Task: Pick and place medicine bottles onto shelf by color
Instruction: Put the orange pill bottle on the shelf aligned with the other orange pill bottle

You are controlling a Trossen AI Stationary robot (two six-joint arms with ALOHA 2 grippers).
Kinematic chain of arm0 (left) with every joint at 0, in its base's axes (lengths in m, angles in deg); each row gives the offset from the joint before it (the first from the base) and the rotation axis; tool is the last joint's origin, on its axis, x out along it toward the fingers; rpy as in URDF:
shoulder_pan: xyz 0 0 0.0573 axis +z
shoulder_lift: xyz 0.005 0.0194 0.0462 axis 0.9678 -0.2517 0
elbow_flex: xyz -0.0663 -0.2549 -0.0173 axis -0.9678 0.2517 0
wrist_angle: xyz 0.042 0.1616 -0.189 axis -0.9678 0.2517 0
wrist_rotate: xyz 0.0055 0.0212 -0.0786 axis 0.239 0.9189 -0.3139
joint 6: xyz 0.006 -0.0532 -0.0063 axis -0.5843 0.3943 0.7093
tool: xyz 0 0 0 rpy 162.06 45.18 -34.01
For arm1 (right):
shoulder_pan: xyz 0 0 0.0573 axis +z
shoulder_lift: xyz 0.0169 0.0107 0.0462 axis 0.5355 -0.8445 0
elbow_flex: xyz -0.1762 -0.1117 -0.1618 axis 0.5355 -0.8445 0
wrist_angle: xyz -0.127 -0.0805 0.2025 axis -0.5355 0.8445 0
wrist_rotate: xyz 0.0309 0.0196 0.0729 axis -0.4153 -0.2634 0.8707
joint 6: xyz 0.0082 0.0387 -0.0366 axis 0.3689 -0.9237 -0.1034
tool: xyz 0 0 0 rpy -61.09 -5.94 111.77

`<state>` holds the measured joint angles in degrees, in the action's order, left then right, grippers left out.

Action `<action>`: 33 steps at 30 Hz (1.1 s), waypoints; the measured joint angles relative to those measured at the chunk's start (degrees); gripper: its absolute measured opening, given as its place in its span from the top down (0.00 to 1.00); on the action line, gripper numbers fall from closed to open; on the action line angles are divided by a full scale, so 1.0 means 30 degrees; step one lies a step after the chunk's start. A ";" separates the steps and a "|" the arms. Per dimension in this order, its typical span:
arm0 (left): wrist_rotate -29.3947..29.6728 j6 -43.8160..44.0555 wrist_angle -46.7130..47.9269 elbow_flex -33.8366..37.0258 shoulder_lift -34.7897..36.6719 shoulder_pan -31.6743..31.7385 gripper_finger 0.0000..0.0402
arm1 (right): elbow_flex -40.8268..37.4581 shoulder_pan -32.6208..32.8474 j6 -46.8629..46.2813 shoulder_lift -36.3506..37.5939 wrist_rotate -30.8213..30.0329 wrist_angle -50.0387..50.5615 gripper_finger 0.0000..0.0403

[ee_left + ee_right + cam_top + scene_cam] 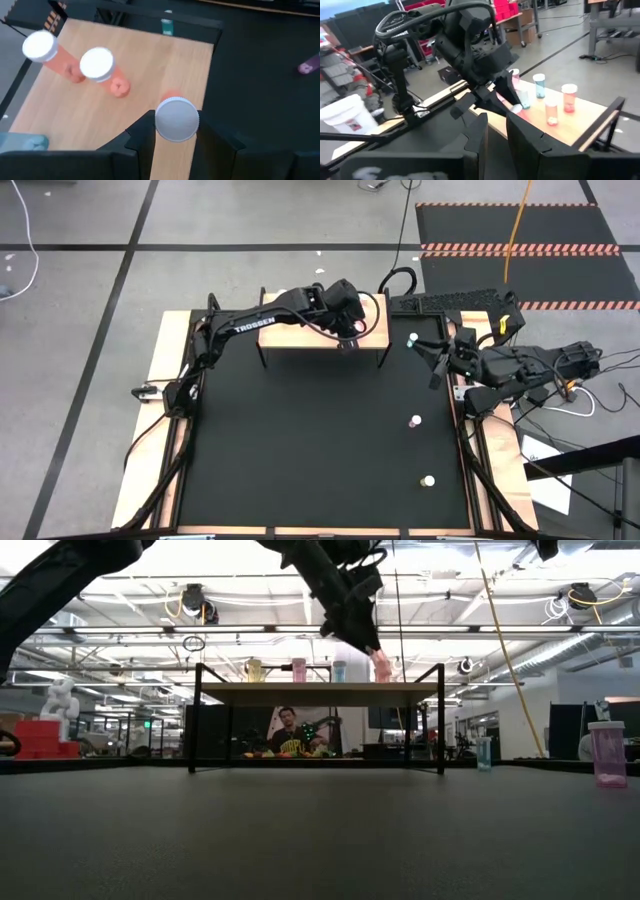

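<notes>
The light-wood shelf (pixel 300 332) stands on thin black legs at the table's far middle. Yellow (pixel 254 670), pink (pixel 298 670) and blue-green (pixel 339 670) medicine bottles stand upright on its top. Two pink ones (pixel 97 64) show close by in the left wrist view. My left gripper (pixel 350 330) hangs over the shelf's right end, shut on a pink bottle (pixel 382 665). My right gripper (pixel 438 362) waits at the table's right edge, level, its fingers (pixel 520 135) a narrow gap apart with nothing between them. My left gripper pinches the pink bottle at its white-capped upper end (pixel 176 118) between its two fingers. The fingers slant down from above. The bottle hangs tilted below them, its pink body (pixel 172 96) low over the shelf's top; whether it touches the wood I cannot tell.
Loose bottles stand on the black mat at the right: a blue-green one (pixel 411 340) beside the shelf, a pinkish one (pixel 415 421) and one near the front (pixel 428 480). Wooden strips edge the table. A person (pixel 287 725) sits in the room beyond the shelf.
</notes>
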<state>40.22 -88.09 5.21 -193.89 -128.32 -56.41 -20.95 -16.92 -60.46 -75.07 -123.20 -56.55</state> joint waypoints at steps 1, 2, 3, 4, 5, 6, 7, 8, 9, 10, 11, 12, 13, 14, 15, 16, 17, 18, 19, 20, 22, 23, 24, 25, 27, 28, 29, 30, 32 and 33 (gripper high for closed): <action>-0.0002 -0.0095 -0.0078 0.0000 0.0002 -0.0022 0.66 | 0.0000 0.0007 -0.0060 0.0000 0.0191 -0.0073 0.84; -0.0006 -0.0132 -0.0165 0.0000 0.0002 -0.0035 0.66 | 0.0000 0.0004 -0.0150 0.0000 0.0205 -0.0092 0.84; -0.0017 -0.0140 -0.0176 0.0000 0.0002 -0.0039 0.66 | 0.0000 0.0002 -0.0277 -0.0041 0.0216 -0.0101 0.84; -0.0009 -0.0143 -0.0198 0.0000 0.0002 -0.0038 0.66 | 0.0000 0.0006 -0.0355 -0.0082 0.0228 -0.0104 0.84; -0.0016 -0.0206 -0.0250 0.0000 0.0002 -0.0031 0.66 | 0.0000 0.0000 -0.0422 -0.0087 0.0295 -0.0106 0.84; -0.0009 -0.0319 -0.0257 0.0000 0.0002 -0.0024 0.66 | 0.0000 -0.0001 -0.0480 -0.0087 0.0583 -0.0123 0.84; -0.0009 -0.0425 -0.0256 0.0000 0.0002 -0.0024 0.66 | 0.0000 0.0000 -0.0495 -0.0095 0.0735 -0.0177 0.84; -0.0009 -0.0432 -0.0250 0.0000 0.0002 -0.0011 0.66 | 0.0000 0.0000 -0.0549 -0.0103 0.0802 -0.0191 0.84; -0.0009 -0.0431 -0.0236 0.0000 0.0002 -0.0009 0.66 | 0.0000 0.0006 -0.0573 -0.0102 0.0856 -0.0191 0.84; -0.0009 -0.0431 -0.0211 0.0000 0.0002 -0.0003 0.66 | 0.0000 0.0007 -0.0579 -0.0102 0.0858 -0.0198 0.84; -0.0009 -0.0431 -0.0169 0.0000 0.0002 0.0020 0.66 | 0.0000 0.0005 -0.0574 -0.0102 0.0858 -0.0198 0.84; -0.0017 -0.0453 -0.0164 0.0000 0.0002 0.0020 0.66 | 0.0000 0.0003 -0.0553 -0.0102 0.0858 -0.0210 0.84; -0.0017 -0.0548 -0.0216 0.0029 0.0002 0.0012 0.66 | 0.0000 0.0000 -0.0489 -0.0102 0.0853 -0.0237 0.84; -0.0017 -0.0658 -0.0309 0.0143 0.0002 0.0012 0.66 | 0.0000 0.0000 -0.0404 -0.0102 0.0858 -0.0278 0.84; -0.0017 -0.0689 -0.0290 0.0200 0.0002 0.0019 0.66 | 0.0000 0.0000 -0.0351 -0.0102 0.0862 -0.0302 0.84; -0.0017 -0.0702 -0.0254 0.0226 -0.0010 0.0020 0.66 | 0.0000 0.0000 -0.0334 -0.0102 0.0901 -0.0300 0.84; -0.0017 -0.0721 -0.0235 0.0231 -0.0032 0.0020 0.66 | 0.0000 0.0000 -0.0326 -0.0102 0.1060 -0.0300 0.84; -0.0017 -0.0723 -0.0240 0.0233 -0.0034 0.0024 0.66 | 0.0000 0.0000 -0.0320 -0.0102 0.1148 -0.0307 0.84; -0.0017 -0.0721 -0.0263 0.0233 -0.0031 0.0027 0.66 | 0.0000 0.0000 -0.0316 -0.0102 0.1155 -0.0302 0.84; -0.0017 -0.0723 -0.0293 0.0233 -0.0027 0.0027 0.66 | 0.0000 0.0000 -0.0302 -0.0102 0.1161 -0.0300 0.84; -0.0024 -0.0730 -0.0300 0.0233 -0.0027 0.0027 0.66 | 0.0000 0.0000 -0.0291 -0.0087 0.1164 -0.0300 0.84; -0.0024 -0.0730 -0.0300 0.0233 -0.0027 0.0027 0.66 | 0.0000 0.0000 -0.0283 -0.0080 0.1175 -0.0300 0.84; -0.0024 -0.0730 -0.0305 0.0233 -0.0027 0.0027 0.66 | 0.0000 0.0000 -0.0283 -0.0080 0.1215 -0.0300 0.84; -0.0024 -0.0730 -0.0358 0.0233 -0.0027 0.0027 0.66 | 0.0000 0.0000 -0.0276 -0.0080 0.1215 -0.0300 0.84; -0.0024 -0.0740 -0.0533 0.0233 -0.0027 0.0027 0.66 | 0.0000 0.0000 -0.0283 -0.0080 0.1222 -0.0300 0.84; -0.0024 -0.0749 -0.0533 0.0233 -0.0027 0.0027 0.66 | 0.0000 0.0000 -0.0283 -0.0080 0.1222 -0.0300 0.84; -0.0031 -0.0759 -0.0533 0.0233 -0.0027 0.0042 0.66 | 0.0000 0.0000 -0.0283 -0.0080 0.1222 -0.0300 0.84; -0.0031 -0.0759 -0.0539 0.0233 -0.0027 0.0052 0.66 | 0.0000 0.0000 -0.0275 -0.0080 0.1222 -0.0300 0.84; -0.0032 -0.0752 -0.0540 0.0233 -0.0027 0.0070 0.66 | 0.0000 0.0000 -0.0255 -0.0080 0.1229 -0.0300 0.84; -0.0039 -0.0759 -0.0533 0.0233 -0.0033 0.0078 0.66 | 0.0000 0.0000 -0.0221 -0.0080 0.1240 -0.0295 0.84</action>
<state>40.10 -90.36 3.61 -193.19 -128.42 -56.18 -20.95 -16.92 -61.12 -75.31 -119.48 -57.44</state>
